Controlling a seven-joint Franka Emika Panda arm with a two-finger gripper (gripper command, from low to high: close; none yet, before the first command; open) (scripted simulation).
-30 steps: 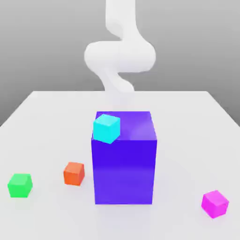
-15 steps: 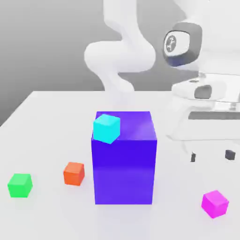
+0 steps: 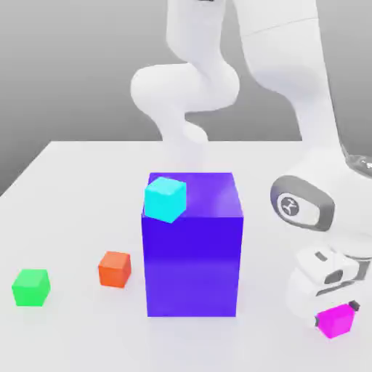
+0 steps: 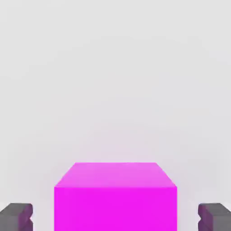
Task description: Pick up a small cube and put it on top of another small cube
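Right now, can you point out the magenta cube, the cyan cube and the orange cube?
Magenta cube (image 4: pixel 115 210): hand view, on its broad side face.
Cyan cube (image 3: pixel 165 200): exterior view, around the middle of its visible faces.
Orange cube (image 3: pixel 113 271): exterior view, on its front face.

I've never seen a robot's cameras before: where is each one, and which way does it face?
Exterior view: off the arm, raised, looking down across the table at the blue block and small cubes; the arm and gripper show.
Hand view: on the hand, facing past the fingertips to the magenta cube.
Shared: the magenta cube between the fingers, and the table.
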